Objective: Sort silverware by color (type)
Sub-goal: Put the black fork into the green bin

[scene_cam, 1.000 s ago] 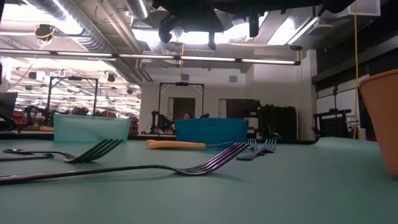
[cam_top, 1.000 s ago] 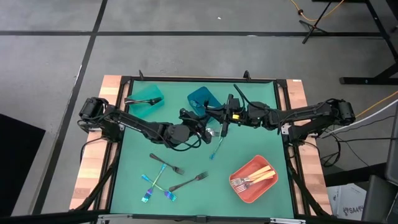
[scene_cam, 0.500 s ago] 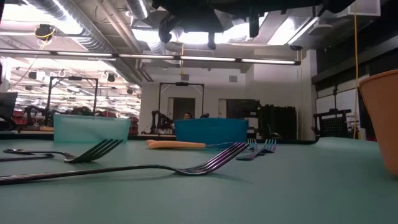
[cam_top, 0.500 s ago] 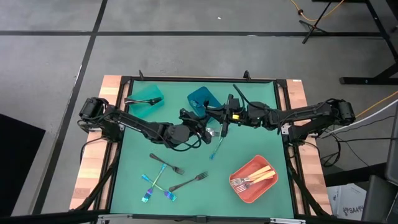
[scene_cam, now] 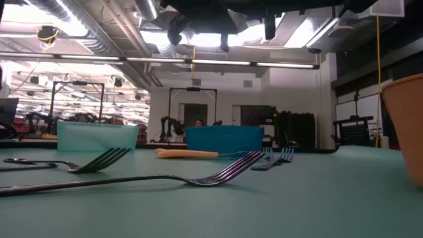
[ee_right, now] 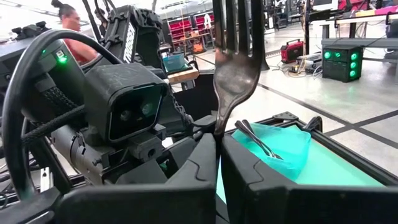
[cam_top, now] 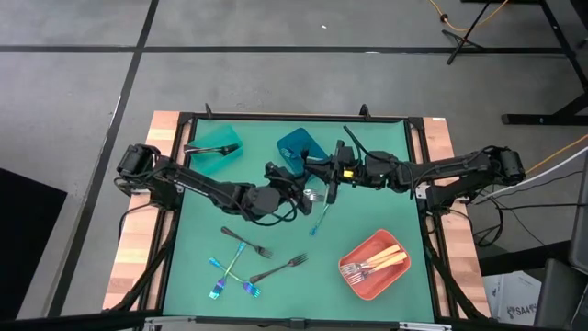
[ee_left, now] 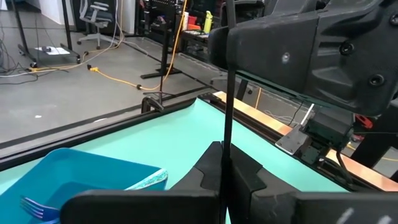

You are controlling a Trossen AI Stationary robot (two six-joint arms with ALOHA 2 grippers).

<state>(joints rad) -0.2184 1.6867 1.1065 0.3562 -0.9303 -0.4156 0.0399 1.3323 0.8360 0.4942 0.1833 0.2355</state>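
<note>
Teal bin (cam_top: 220,143), blue bin (cam_top: 299,145), coral-red bin (cam_top: 373,265), green table mat (cam_top: 193,267)

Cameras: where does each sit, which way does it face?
High view: overhead, straight down on the table; both arms whole.
Low view: table-top height, level across forks into room; arm parts overhead.
Left wrist view: past left fingers, shut on a thin dark handle, toward right arm, blue bin.
Right wrist view: past right fingers, shut on a fork, toward left arm, teal bin.
Shared: each wrist view sees the other arm.
</note>
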